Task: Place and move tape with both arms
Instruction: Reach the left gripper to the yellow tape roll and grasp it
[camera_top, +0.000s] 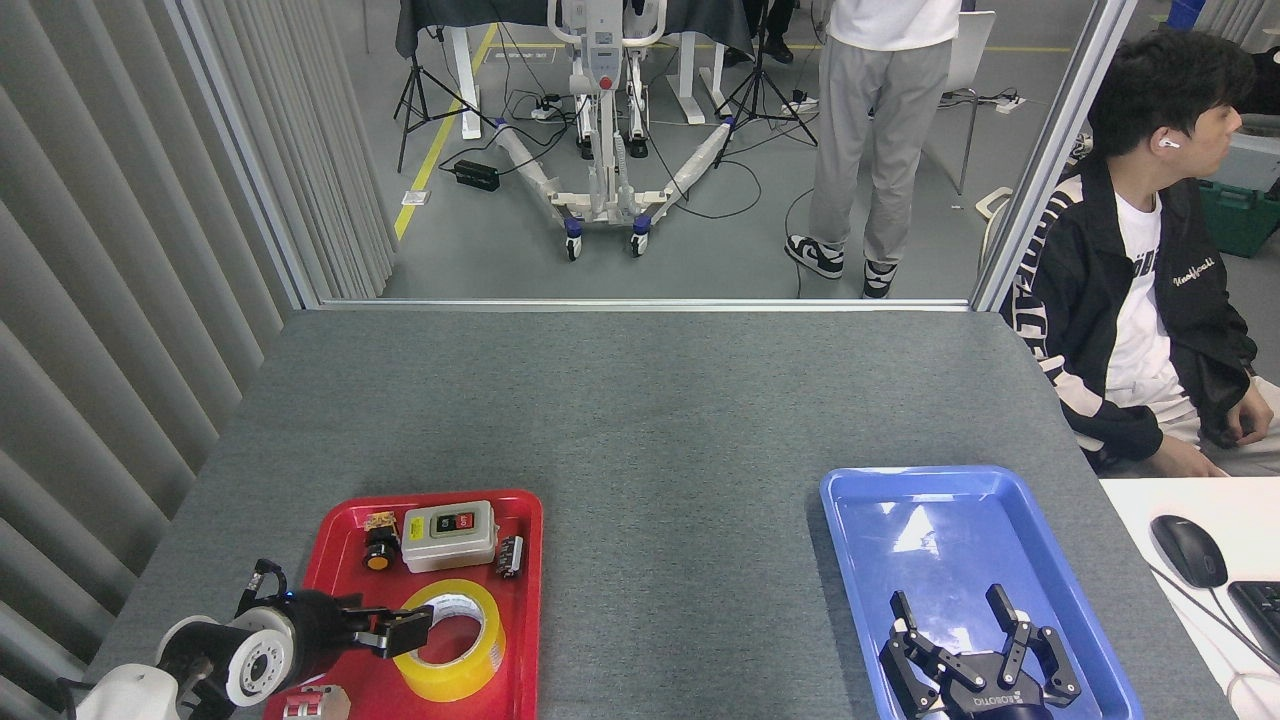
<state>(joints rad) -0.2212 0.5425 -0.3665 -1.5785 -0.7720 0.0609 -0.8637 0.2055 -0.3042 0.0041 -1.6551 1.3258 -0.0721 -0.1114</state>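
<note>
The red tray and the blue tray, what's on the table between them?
Nothing: in the head view only bare grey felt table lies between the red plastic tray and the blue plastic tray.

- Our left gripper (405, 628) lay low over the red tray (527, 600), its fingers reaching the near-left rim of the tape (449, 639); whether they gripped it we could not tell.
- The tape lay flat in the tray, near a grey switch box (449, 535).
- Our right gripper (955, 622) hung spread above the blue tray (930, 520), holding nothing.
- Both trays sat well apart on the grey table (640, 400).
</note>
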